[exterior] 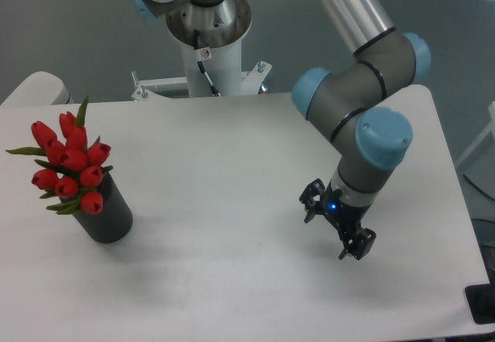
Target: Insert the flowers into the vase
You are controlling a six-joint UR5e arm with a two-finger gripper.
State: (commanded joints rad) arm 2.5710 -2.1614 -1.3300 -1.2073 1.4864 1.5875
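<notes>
Standing in the black vase [107, 212] at the left of the desk [232, 148], the flowers [69, 164] look done. The gripper [338, 230] hangs far off to the right, jaws apart and empty. Best to pull away slowly, clear of the vase.

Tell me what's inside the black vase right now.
The flowers stand in the vase: red tulip buds and green leaves rise above its rim. Their stems are hidden by the wall, so how deep they sit cannot be seen.
</notes>
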